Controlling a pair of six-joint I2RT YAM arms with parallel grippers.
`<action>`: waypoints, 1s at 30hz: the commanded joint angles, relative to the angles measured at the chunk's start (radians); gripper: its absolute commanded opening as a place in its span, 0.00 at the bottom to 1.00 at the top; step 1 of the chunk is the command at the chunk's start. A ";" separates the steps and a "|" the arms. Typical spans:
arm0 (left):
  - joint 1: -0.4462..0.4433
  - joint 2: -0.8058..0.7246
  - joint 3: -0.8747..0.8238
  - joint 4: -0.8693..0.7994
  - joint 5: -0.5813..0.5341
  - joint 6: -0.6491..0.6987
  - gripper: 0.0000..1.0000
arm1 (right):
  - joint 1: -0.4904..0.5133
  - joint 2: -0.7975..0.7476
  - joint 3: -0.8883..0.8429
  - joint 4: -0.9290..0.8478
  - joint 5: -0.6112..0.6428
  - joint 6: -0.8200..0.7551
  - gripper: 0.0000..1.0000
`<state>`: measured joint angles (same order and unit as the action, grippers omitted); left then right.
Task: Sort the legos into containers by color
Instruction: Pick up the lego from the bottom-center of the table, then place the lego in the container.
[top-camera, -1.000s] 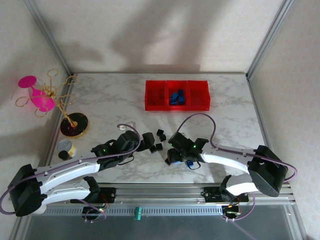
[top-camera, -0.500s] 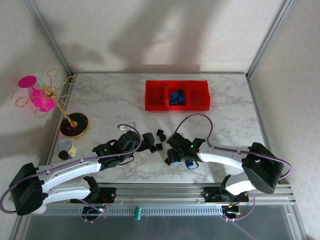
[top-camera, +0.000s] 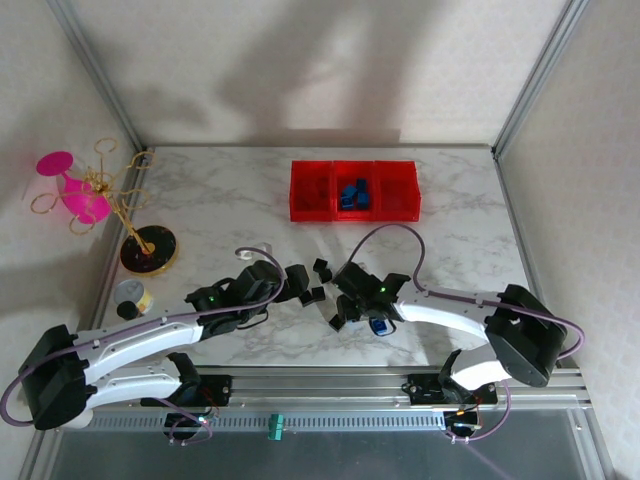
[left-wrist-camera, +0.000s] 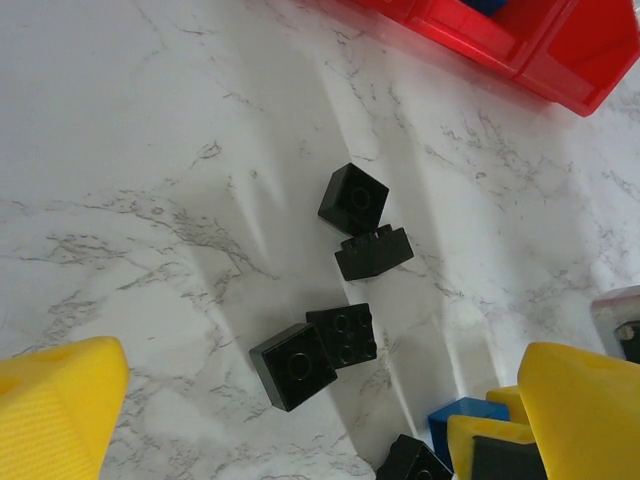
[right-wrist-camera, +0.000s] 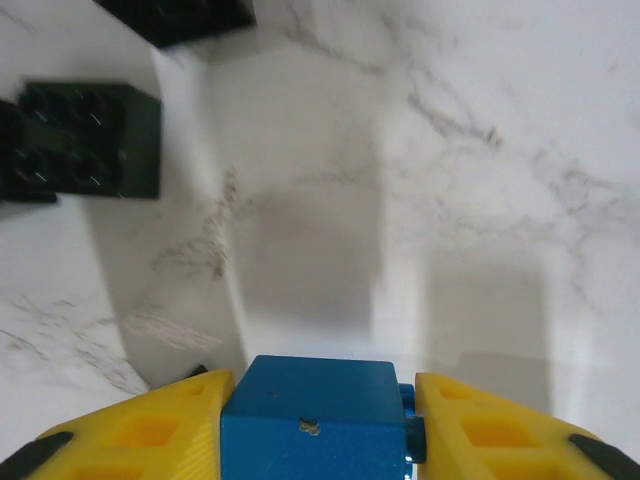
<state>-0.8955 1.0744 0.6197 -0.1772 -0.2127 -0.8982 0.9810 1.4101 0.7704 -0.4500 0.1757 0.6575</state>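
Note:
Several black legos (top-camera: 318, 268) lie loose on the marble in front of both arms. In the left wrist view two black bricks (left-wrist-camera: 318, 352) sit between my left gripper's (left-wrist-camera: 320, 425) wide-open yellow fingers (left-wrist-camera: 60, 410), and two more (left-wrist-camera: 362, 222) lie further off. My left gripper (top-camera: 292, 280) hovers beside that cluster. My right gripper (right-wrist-camera: 320, 400) is shut on a blue brick (right-wrist-camera: 312, 420), also seen as the blue brick (left-wrist-camera: 462, 415) in the left wrist view. The right gripper (top-camera: 342, 315) is just right of the black bricks. The containers (top-camera: 355, 190) hold blue bricks (top-camera: 352, 194) in the middle bin.
A gold stand with a pink glass (top-camera: 75, 190) rises from a round black disc base (top-camera: 150, 250) at the left edge. A small round tin (top-camera: 130, 296) sits near it. Metal frame posts border the table. The bins' corner (left-wrist-camera: 560, 50) shows in the left wrist view.
My right gripper has shifted slightly left and away from the base, and has just closed on the blue brick. The left arm has barely moved.

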 joint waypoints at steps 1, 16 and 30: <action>-0.004 -0.002 0.054 -0.025 -0.055 0.027 0.99 | -0.046 -0.035 0.081 -0.033 0.060 -0.026 0.43; 0.167 0.000 0.160 0.014 -0.066 0.121 1.00 | -0.394 0.366 0.567 0.240 0.132 -0.245 0.42; 0.231 0.065 0.213 0.071 -0.037 0.153 0.99 | -0.512 0.788 1.041 0.279 0.126 -0.368 0.55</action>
<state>-0.6720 1.1275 0.7929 -0.1299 -0.2588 -0.7712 0.4694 2.1658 1.7409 -0.1761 0.2955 0.3325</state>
